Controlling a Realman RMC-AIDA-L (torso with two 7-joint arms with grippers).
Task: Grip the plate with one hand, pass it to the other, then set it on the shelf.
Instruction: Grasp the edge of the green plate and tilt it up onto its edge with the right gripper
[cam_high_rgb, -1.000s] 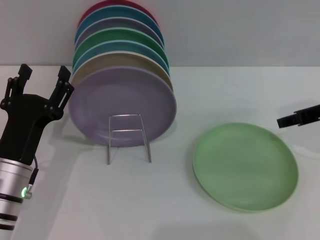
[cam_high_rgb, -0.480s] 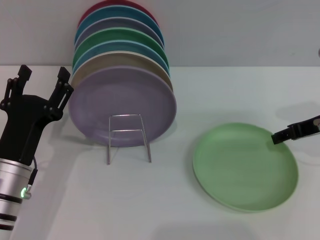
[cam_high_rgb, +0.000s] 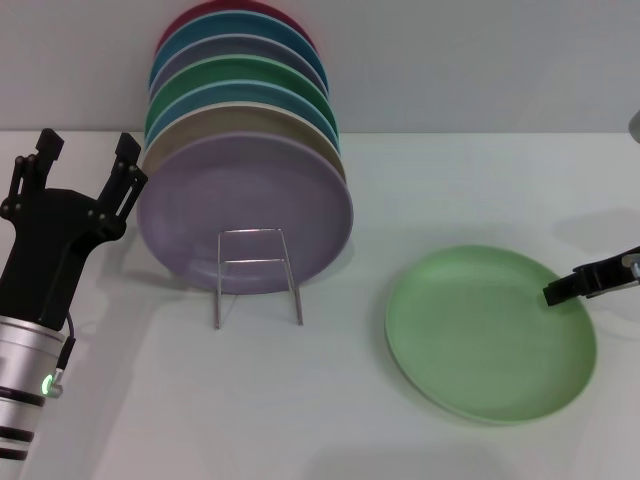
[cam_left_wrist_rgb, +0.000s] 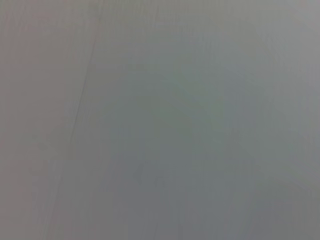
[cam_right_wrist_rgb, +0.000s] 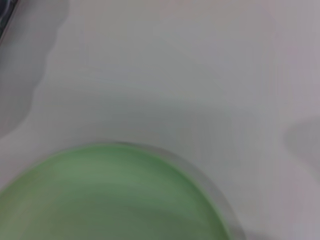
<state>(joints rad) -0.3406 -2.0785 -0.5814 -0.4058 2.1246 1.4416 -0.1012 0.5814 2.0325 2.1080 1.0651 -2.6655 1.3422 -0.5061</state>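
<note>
The light pastel-green plate (cam_high_rgb: 490, 335) lies flat on the white table at the right; it also shows in the right wrist view (cam_right_wrist_rgb: 110, 197). My right gripper (cam_high_rgb: 580, 284) reaches in from the right edge, its dark tip over the plate's right rim. The silver wire shelf (cam_high_rgb: 256, 275) stands left of centre, with a row of upright plates behind its looped front. My left gripper (cam_high_rgb: 85, 155) is open and empty, raised at the far left beside that row. The left wrist view shows only plain grey.
The upright row has a lavender plate (cam_high_rgb: 245, 210) in front, then beige, blue, darker green and others behind. White table (cam_high_rgb: 330, 400) lies between the shelf and the green plate. A grey wall stands at the back.
My right gripper has come down and towards me, from above the table beyond the plate to the plate's right rim. The left arm and the plate have not moved.
</note>
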